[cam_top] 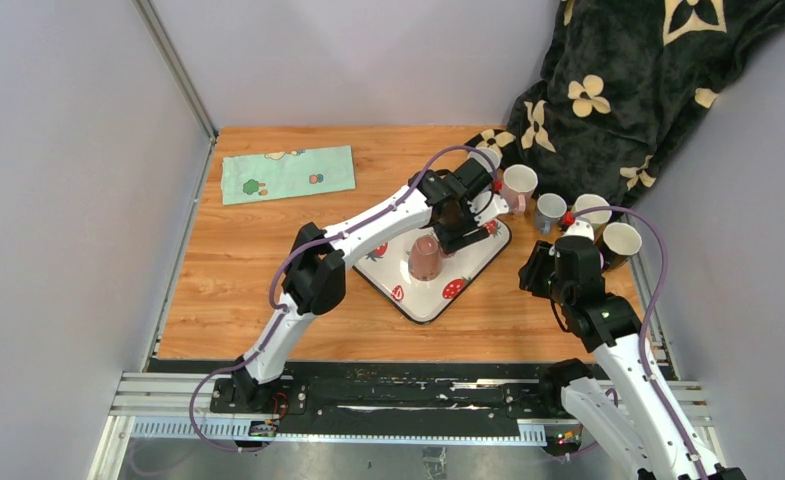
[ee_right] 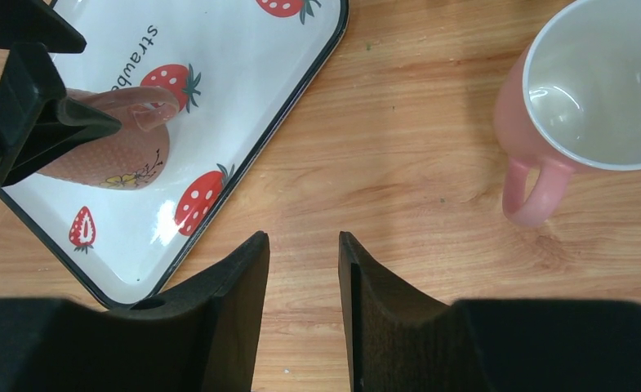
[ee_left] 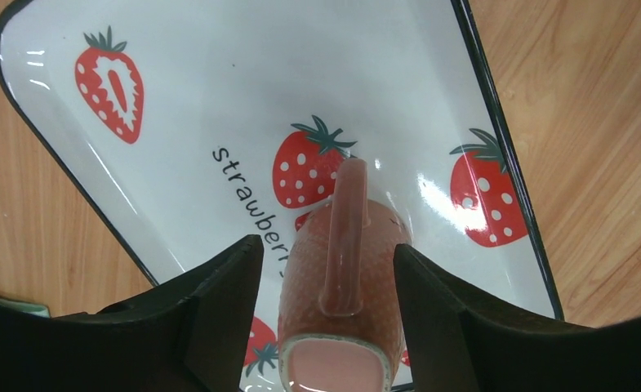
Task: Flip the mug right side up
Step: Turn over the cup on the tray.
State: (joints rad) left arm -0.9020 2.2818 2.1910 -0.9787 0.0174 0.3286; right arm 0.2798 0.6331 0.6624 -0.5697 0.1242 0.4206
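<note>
A pink mug (cam_top: 425,258) stands upside down on the white strawberry tray (cam_top: 468,275), its base up and its rim on the tray. In the left wrist view the mug (ee_left: 341,286) sits between my two black fingers, handle facing the camera. My left gripper (ee_left: 327,245) is open and straddles the mug, with a gap showing on the left side. From above, my left gripper (cam_top: 455,232) reaches in from behind the mug. My right gripper (ee_right: 303,237) hovers over bare wood to the right of the tray, open a little with nothing between its fingers.
Several upright mugs (cam_top: 550,212) stand at the back right, one of them pink with a white inside (ee_right: 594,82). A dark flowered blanket (cam_top: 618,80) drapes over the far right corner. A green cloth (cam_top: 288,173) lies at the back left. Grey walls enclose the table.
</note>
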